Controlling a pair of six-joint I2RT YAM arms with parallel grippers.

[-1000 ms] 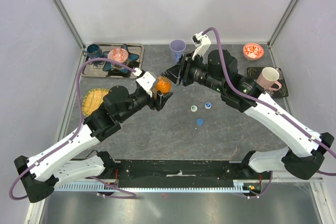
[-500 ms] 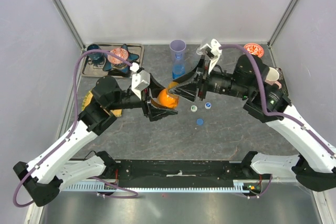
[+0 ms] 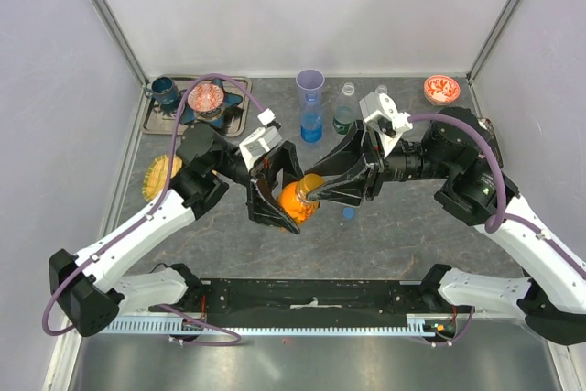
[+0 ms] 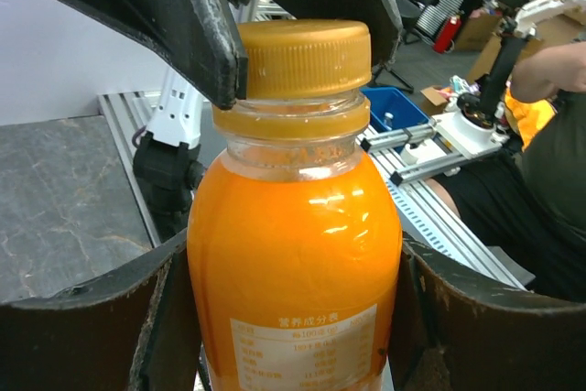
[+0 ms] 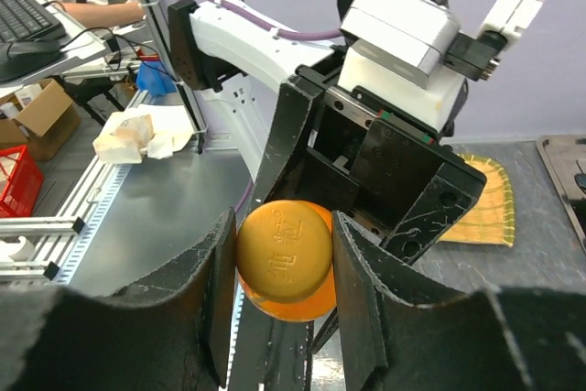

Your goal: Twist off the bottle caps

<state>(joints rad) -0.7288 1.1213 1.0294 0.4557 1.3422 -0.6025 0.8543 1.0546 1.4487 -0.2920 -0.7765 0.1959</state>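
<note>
Cap [image 5: 284, 258], orange and partly unscrewed from the bottle [image 4: 293, 254], is pinched between the two fingers of the right hand [image 5: 286, 272], one on each side of its rim. Below the cap, the left hand [image 4: 293, 322] is clenched round the bottle's body and holds it tilted above the tabletop [image 3: 412, 226], neck toward the right hand.

The chief risk is slip. From the left wrist view one right finger seems to bear low, near the cap's bottom edge and the neck ring, though the far finger is mostly hidden. A grip that low could skate off during the twist, or catch the ring instead of the cap. The bottle looks full and smooth, so it may spin inside the left hand rather than let the thread turn. If the wrist axis and the neck are not in line, the turn could lever the bottle loose. Once the cap is free, the tilt invites a spill onto the tabletop and the blue cap [image 3: 348, 212] just beside the bottle.
</note>
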